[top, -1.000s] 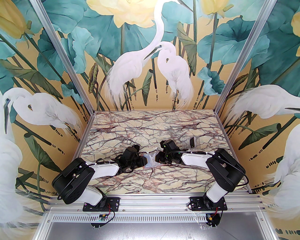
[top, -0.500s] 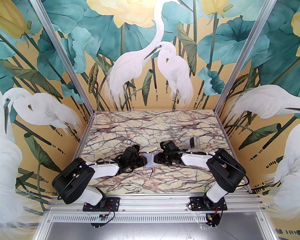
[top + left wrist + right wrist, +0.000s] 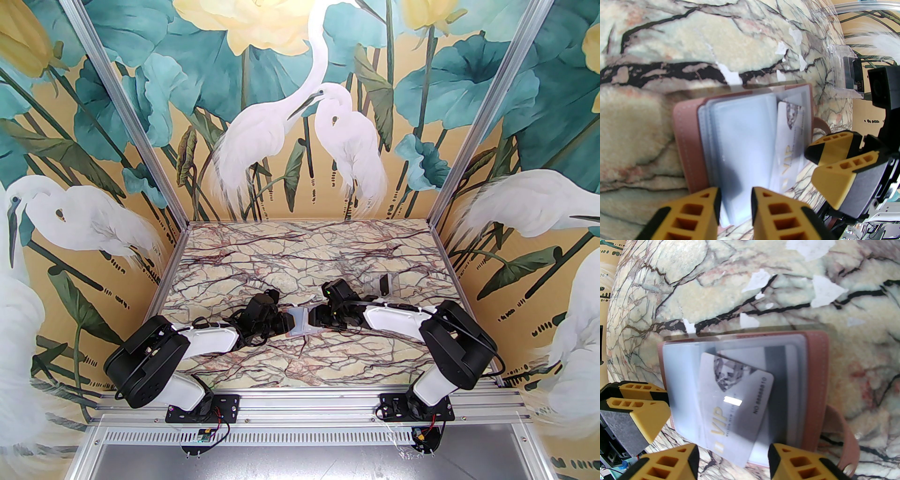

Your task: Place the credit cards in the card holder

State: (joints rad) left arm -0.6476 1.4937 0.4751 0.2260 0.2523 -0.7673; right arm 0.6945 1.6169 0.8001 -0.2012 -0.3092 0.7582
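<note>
Seating credit card [image 3: 736,399]: right end effector [image 3: 732,452] gaping wide around it, left end effector [image 3: 735,196] partly open over card holder [image 3: 686,140] sleeves; next move calling for nudging deeper

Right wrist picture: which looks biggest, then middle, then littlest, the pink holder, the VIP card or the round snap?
1. Holder: biggest.
2. VIP card: clearly smaller than the holder.
3. Snap: tiny, at the tab's end.
All three lie about equally near the camera, so the order looks safe.
</note>
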